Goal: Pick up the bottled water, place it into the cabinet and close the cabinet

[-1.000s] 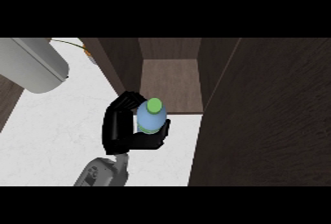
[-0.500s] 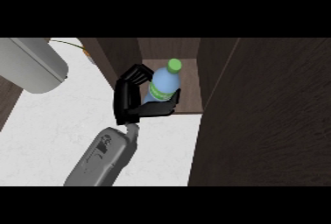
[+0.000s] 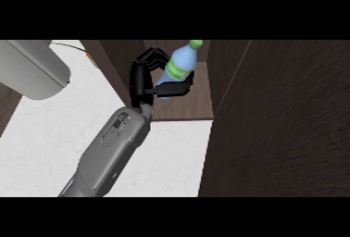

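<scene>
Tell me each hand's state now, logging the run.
Left hand: shut on the pale blue plastic water bottle with green cap, inside the dark wooden cabinet.
Right hand: not in view.

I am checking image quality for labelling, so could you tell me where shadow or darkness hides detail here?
Head view: the cabinet door and walls are very dark, grain barely showing; the black hand blends into the shaded interior, so its outline is hard to trace; the bottled water and white counter stay bright and distinct.
</scene>
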`<state>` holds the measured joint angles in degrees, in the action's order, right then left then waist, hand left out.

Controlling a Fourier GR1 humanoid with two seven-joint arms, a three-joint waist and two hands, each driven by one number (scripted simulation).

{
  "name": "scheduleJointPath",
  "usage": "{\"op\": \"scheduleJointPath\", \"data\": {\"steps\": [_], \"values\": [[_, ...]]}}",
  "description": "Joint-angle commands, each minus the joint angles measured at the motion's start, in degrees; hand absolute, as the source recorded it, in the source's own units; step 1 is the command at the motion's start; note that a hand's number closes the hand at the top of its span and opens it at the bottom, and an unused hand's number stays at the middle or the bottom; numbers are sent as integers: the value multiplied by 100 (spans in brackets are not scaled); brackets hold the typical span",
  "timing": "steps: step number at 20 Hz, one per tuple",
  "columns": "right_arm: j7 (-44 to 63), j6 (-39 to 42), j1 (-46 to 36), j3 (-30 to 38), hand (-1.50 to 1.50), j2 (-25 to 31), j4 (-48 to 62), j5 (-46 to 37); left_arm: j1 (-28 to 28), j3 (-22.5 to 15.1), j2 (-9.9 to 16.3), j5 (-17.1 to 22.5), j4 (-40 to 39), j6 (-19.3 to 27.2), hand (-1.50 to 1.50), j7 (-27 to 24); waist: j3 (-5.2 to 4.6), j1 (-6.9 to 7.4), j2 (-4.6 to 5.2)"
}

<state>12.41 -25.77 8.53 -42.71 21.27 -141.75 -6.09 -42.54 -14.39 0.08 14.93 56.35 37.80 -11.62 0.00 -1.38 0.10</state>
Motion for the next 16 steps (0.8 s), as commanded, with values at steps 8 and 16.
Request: {"op": "scheduleJointPath", "data": {"steps": [8,16], "values": [[120,166,240,48,-150,279,-681,126,-1321,365,-8,77,-2210,325,150,-493,2,-98,26],[11,80,161,-24,-150,226,-550,66,-1685,708,-5,-187,-3501,484,150,-866,-2,-141,55]]}}
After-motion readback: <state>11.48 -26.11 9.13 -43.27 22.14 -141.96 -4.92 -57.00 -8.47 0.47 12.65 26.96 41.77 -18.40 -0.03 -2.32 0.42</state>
